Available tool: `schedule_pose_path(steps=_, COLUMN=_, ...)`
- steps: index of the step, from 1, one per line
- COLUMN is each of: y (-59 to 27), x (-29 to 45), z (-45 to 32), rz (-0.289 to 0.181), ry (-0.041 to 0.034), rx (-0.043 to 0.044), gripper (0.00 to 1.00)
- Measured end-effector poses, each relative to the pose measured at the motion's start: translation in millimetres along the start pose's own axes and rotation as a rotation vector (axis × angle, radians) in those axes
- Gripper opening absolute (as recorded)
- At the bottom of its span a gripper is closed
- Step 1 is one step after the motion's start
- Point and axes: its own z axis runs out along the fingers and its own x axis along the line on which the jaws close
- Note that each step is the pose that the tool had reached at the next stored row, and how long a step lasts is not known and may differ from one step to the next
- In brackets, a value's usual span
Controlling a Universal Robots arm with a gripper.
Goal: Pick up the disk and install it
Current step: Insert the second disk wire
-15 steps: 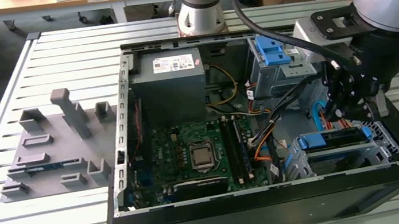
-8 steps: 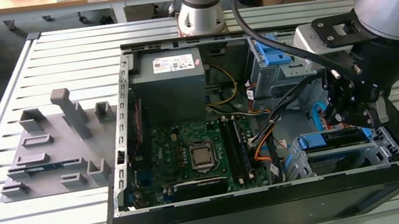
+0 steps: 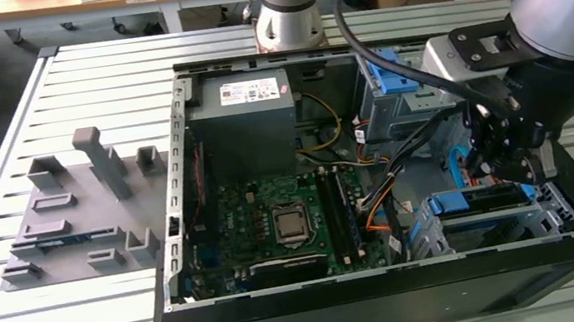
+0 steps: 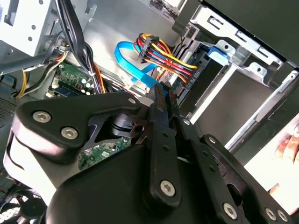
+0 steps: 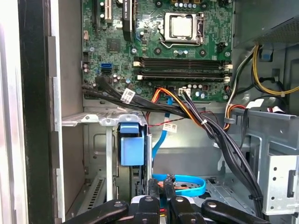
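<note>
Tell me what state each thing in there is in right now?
Gripper: shut, inside the case beside the drive cage.
Computer case: side panel off, insides exposed.
Processor socket: bare, no cooler on it.
Blue cable: looped on the case floor.
Drive cage: blue-latched drive seated in it.

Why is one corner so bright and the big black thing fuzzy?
In the second wrist view, the gripper sits so close to the camera that its black links look soft, and light washes out one corner; in the exterior view, the computer case is evenly lit, with a dim interior.

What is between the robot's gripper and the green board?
In the first wrist view, a bundle of black cables and a thin blue cable lie in the stretch between the gripper and the green board.
</note>
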Motion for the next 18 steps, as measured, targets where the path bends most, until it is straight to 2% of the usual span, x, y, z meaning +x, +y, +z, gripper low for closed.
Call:
schedule_pose_path(steps=6, y=0.1, x=7.7, z=1.2, rz=0.000, ry=-0.0009, rx=0.0003, gripper=0.16)
schedule_pose_path(steps=18, y=0.1, x=12.8, z=2.4, rz=0.000, ry=-0.0006, rx=0.0003, gripper=0.16)
